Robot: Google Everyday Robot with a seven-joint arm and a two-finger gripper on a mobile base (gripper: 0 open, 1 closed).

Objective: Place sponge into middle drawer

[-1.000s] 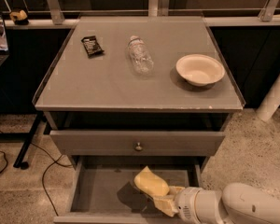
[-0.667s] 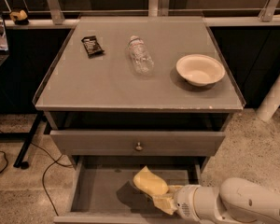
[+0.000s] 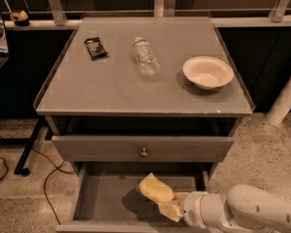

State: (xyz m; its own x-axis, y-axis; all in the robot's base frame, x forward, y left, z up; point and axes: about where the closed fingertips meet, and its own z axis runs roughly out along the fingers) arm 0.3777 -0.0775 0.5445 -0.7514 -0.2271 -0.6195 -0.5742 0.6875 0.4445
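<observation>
The sponge (image 3: 155, 188) is a pale yellow foam block held over the open middle drawer (image 3: 104, 198), right of the middle of its grey floor. It casts a shadow on the floor to its left. My gripper (image 3: 170, 208) reaches in from the lower right on a white arm (image 3: 242, 212). Its yellowish fingers (image 3: 169, 210) are closed on the sponge's lower right end. I cannot tell whether the sponge touches the drawer floor.
The drawer front with a round knob (image 3: 143, 153) sits above the open drawer. On the cabinet top lie a white bowl (image 3: 207, 72), a clear plastic bottle (image 3: 145, 57) and a dark snack packet (image 3: 95, 47). Cables (image 3: 48, 178) run on the floor at left.
The gripper and sponge have hardly moved; they stay over the open drawer's floor.
</observation>
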